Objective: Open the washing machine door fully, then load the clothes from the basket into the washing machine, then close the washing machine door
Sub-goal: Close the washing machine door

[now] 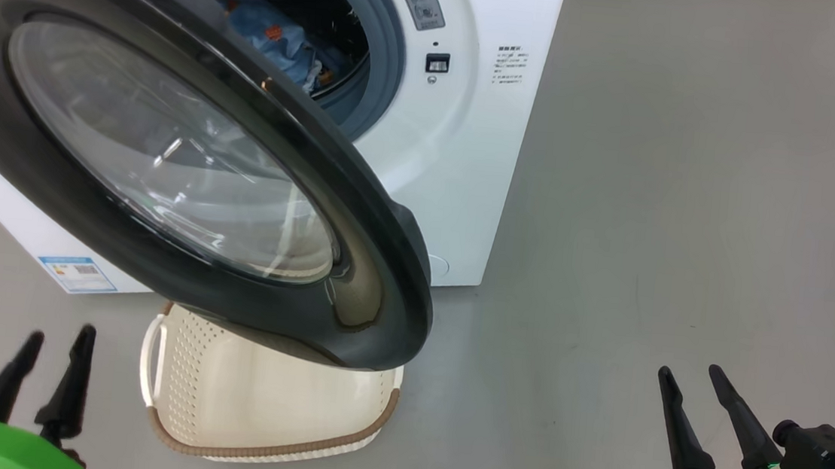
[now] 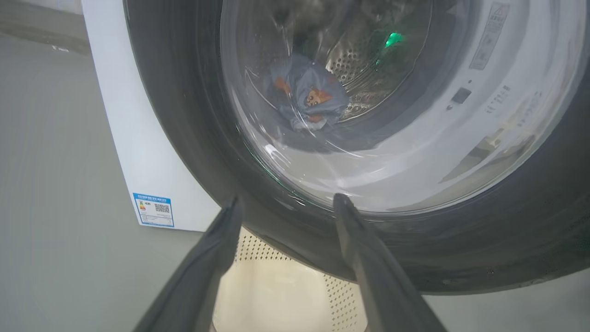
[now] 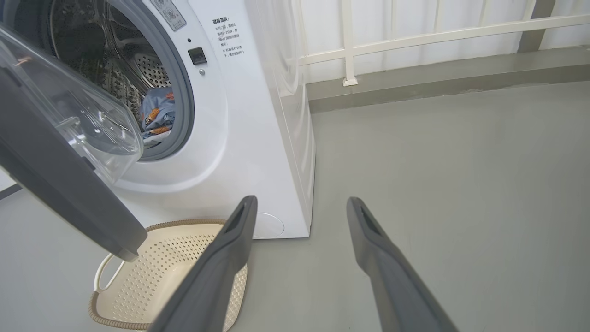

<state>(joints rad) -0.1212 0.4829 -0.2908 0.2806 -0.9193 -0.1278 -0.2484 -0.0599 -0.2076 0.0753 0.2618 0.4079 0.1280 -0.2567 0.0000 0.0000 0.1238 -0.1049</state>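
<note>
Jaws spread wide on both sides, nothing held. At the near left the left gripper [image 1: 61,335] hangs over the floor [image 1: 651,247], fingers aimed at the outer face of the washing machine door [image 1: 168,152] — door stands partly open, its lower rim over the basket [image 1: 237,400]. That basket sits on the floor against the front foot of the washing machine [image 1: 460,178]; no garment shows in its visible part. Blue printed clothes [image 1: 276,37] lie in the drum [image 3: 110,69], close to the grey gasket [image 3: 186,106] lip. Over bare floor at the right the right gripper [image 1: 690,372] hovers, well apart from the machine. Loading looks done, closing is left. Push on the black ring near the free edge, not the glass — follow the hinge arc, check fabric is off the gasket, press until it latches.
</note>
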